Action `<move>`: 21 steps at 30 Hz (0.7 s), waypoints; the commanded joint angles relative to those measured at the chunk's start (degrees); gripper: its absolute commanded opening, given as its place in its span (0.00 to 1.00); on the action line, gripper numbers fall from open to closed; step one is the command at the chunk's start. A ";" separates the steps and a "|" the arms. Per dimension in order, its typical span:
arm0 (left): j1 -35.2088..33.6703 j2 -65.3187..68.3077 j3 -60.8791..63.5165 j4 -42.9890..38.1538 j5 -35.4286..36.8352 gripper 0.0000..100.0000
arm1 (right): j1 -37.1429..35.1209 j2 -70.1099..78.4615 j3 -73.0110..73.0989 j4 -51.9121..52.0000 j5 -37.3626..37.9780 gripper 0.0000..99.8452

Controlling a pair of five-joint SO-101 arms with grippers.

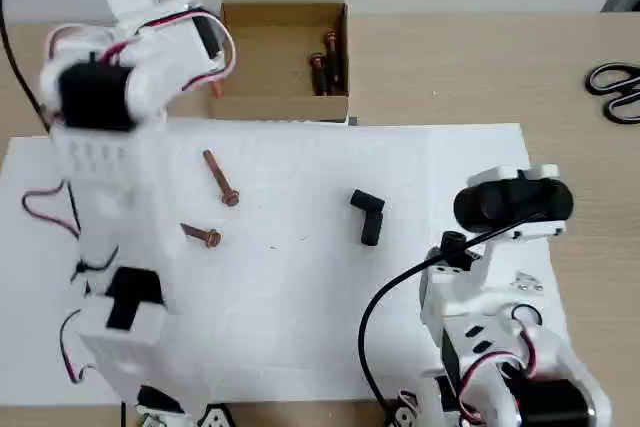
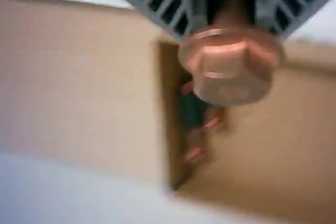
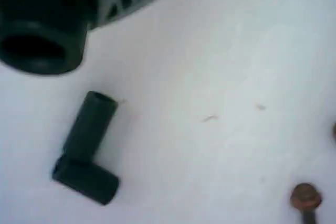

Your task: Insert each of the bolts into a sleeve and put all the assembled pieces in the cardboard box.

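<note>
My left gripper (image 2: 231,3) is shut on a copper bolt (image 2: 231,69), head toward the camera, with a dark part between the fingers above the head. It hangs over the cardboard box (image 1: 285,107) at its near-left corner, where the left gripper (image 1: 213,87) shows beside the box wall. Assembled pieces (image 1: 325,62) lie against the box's right wall. My right gripper (image 3: 79,3) is shut on a black sleeve (image 3: 42,45), held above the white mat. Two more black sleeves (image 1: 368,215) lie touching in an L shape. Two loose bolts (image 1: 220,179) (image 1: 202,235) lie left of centre.
The right arm (image 1: 510,202) stands at the mat's right side, right of the sleeves. Scissors (image 1: 615,90) lie at the far right on the wooden table. The white mat (image 1: 300,287) covers the working area.
</note>
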 commanded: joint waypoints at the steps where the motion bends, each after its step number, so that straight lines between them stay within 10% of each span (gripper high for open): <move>1: 5.80 -9.49 -3.65 1.05 -3.43 0.00 | -3.74 0.31 -2.46 -0.66 0.62 0.00; 21: 7.65 -67.16 60.44 -6.68 1.58 0.00 | -19.82 -12.97 7.56 -4.18 10.81 0.00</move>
